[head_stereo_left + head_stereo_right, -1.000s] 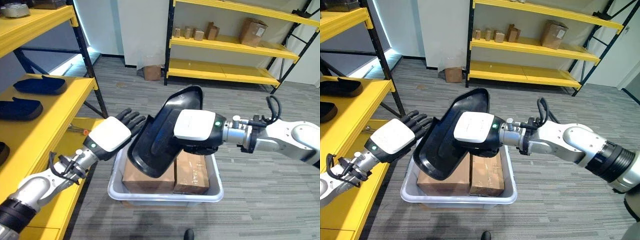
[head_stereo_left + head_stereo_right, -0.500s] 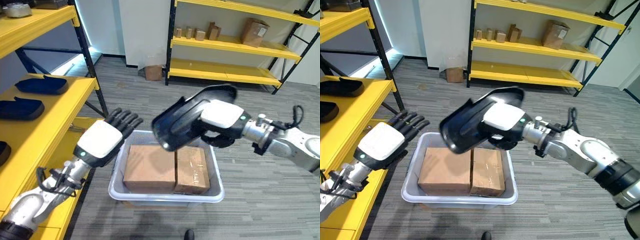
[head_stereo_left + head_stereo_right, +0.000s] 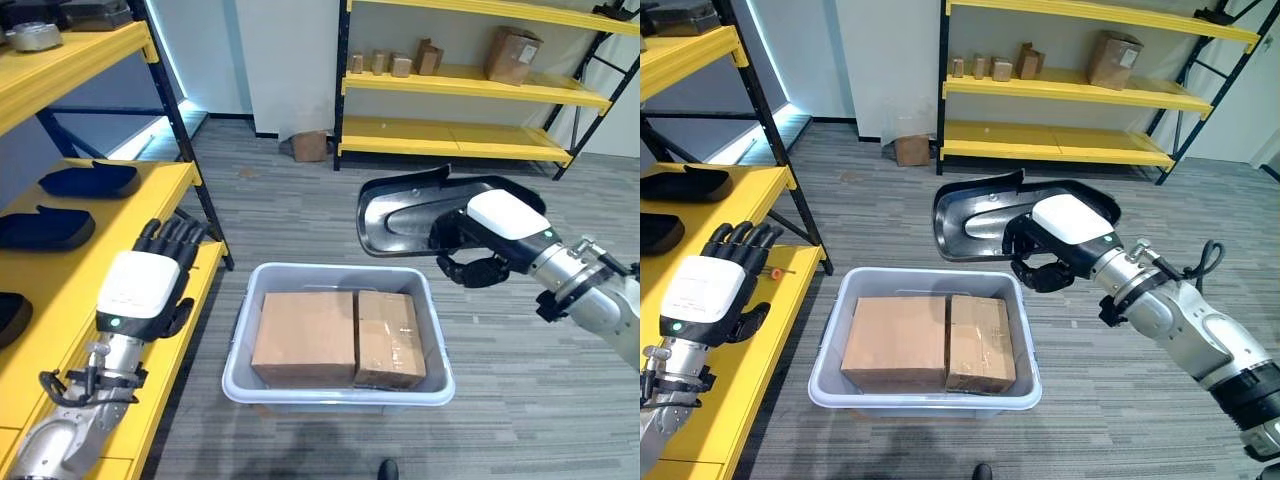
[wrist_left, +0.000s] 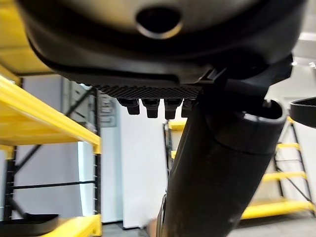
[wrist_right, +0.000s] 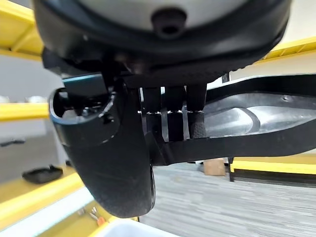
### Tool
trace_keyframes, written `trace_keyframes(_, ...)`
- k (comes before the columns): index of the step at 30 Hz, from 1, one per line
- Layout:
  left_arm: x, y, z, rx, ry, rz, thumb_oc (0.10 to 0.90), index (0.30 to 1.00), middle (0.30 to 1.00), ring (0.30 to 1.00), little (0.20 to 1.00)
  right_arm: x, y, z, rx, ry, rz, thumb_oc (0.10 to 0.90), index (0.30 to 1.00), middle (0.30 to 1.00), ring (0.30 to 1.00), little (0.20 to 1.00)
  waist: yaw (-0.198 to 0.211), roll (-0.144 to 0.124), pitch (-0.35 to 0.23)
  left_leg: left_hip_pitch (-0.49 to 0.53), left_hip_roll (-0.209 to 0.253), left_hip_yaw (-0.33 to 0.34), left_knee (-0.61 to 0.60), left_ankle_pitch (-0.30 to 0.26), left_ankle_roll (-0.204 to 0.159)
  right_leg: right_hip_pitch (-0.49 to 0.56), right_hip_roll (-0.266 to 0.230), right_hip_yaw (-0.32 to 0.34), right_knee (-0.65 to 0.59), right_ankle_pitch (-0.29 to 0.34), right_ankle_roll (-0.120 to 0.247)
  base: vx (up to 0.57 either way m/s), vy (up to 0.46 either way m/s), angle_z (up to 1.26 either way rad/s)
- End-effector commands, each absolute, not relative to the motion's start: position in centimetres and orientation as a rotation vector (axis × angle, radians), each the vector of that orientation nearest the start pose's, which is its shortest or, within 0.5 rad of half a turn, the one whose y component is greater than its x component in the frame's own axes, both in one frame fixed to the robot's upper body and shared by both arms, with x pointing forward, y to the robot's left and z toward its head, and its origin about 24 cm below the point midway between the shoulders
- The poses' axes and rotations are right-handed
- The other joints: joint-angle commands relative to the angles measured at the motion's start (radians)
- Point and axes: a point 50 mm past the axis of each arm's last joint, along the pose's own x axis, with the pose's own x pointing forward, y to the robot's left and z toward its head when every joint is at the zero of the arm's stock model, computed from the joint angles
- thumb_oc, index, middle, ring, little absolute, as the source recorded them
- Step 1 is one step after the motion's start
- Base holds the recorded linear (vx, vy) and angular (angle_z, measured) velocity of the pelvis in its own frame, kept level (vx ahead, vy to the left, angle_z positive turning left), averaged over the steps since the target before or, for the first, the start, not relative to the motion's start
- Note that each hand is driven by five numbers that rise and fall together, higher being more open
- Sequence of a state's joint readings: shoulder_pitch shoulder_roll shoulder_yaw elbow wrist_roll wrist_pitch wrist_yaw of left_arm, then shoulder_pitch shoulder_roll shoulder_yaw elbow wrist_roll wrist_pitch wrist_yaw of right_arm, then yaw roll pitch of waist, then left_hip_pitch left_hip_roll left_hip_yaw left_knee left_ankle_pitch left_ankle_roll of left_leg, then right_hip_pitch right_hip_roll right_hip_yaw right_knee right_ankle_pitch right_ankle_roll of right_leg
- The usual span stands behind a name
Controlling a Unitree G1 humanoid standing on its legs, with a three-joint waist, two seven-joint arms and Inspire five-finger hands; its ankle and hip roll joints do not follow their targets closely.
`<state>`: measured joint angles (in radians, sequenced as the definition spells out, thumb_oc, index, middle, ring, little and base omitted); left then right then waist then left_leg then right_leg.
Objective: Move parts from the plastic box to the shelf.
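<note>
Black moulded part (image 3: pixel 415 210) held aloft in the right hand (image 3: pixel 490 240), right of centre in the frame, above the back edge of the grey plastic box (image 3: pixel 340 385).

Fingers of the right hand curled round the part's near rim, thumb under it, hollow side of the part facing up. Left hand (image 3: pixel 140 290) at lower left, fingers straight and close together, holding nothing, over the front edge of the yellow shelf (image 3: pixel 60 300). Two brown cartons (image 3: pixel 305 338) side by side in the box at lower centre. Other dark parts (image 3: pixel 85 180) lying on the shelf at upper left.
</note>
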<state>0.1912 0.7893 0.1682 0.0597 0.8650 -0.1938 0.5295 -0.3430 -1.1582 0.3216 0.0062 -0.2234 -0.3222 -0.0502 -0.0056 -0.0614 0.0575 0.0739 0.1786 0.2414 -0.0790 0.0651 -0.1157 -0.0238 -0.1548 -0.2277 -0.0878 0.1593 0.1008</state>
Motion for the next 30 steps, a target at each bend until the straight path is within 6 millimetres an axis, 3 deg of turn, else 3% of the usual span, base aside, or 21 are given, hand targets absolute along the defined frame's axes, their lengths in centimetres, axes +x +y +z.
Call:
trace_keyframes(1, 22.3, 31.5, 17.1, 1.601, -0.598, 0.534, 0.900, 1.000, 1.000, 1.000, 1.000, 28.3, -23.2, 25.2, -1.196, -0.742, 0.142, 0.400, 0.300, 0.300, 0.300, 0.300, 0.015, -0.045, -0.080, -0.007, 0.077, -0.022, -0.008, 0.006, -0.033, 0.112, -0.085, -0.027, 0.002, -0.070, 0.111, 0.00, 0.000, 0.00)
trace_keyframes(7, 22.9, 29.7, 18.4, 1.567, -0.713, 0.528, 0.900, 1.000, 1.000, 1.000, 1.000, 28.0, -22.7, 25.6, -1.114, -0.784, 0.142, 0.400, 0.300, 0.300, 0.300, 0.300, 0.011, -0.047, -0.083, -0.008, 0.081, -0.019, -0.008, 0.006, -0.033, 0.109, -0.081, -0.024, 0.001, -0.071, 0.107, 0.00, -0.001, 0.01)
trace_keyframes(16, 24.7, 25.3, 21.2, 1.514, -0.965, 0.452, 0.900, 1.000, 1.000, 1.000, 1.000, 28.1, -20.0, 26.0, -1.055, -0.864, 0.223, 0.400, 0.300, 0.300, 0.300, 0.300, -0.009, -0.050, -0.090, -0.005, 0.086, -0.015, -0.008, 0.005, -0.036, 0.108, -0.076, -0.016, 0.003, -0.073, 0.104, 0.00, 0.000, 0.00)
trace_keyframes(20, 25.1, 23.9, 22.1, 1.521, -1.048, 0.414, 0.900, 1.000, 1.000, 1.000, 1.000, 28.2, -19.1, 26.2, -1.041, -0.889, 0.251, 0.400, 0.300, 0.300, 0.300, 0.300, -0.014, -0.051, -0.090, -0.002, 0.086, -0.012, -0.008, 0.004, -0.035, 0.106, -0.074, -0.011, 0.004, -0.073, 0.104, 0.00, 0.000, 0.00)
trace_keyframes(23, 25.7, 21.7, 23.0, 1.565, -1.161, 0.323, 0.900, 1.000, 1.000, 1.000, 1.000, 28.4, -17.8, 26.3, -1.030, -0.919, 0.294, 0.400, 0.300, 0.300, 0.300, 0.300, -0.026, -0.050, -0.092, 0.002, 0.085, -0.007, -0.008, 0.003, -0.036, 0.105, -0.074, -0.004, 0.005, -0.071, 0.105, 0.00, 0.002, -0.02)
trace_keyframes(30, 26.2, 19.8, 23.6, 1.628, -1.259, 0.230, 0.900, 1.000, 1.000, 1.000, 1.000, 28.6, -16.9, 26.5, -1.018, -0.946, 0.319, 0.400, 0.300, 0.300, 0.300, 0.300, -0.036, -0.051, -0.093, 0.005, 0.084, -0.005, -0.008, 0.002, -0.034, 0.102, -0.072, 0.004, 0.005, -0.070, 0.107, 0.01, 0.008, -0.08)
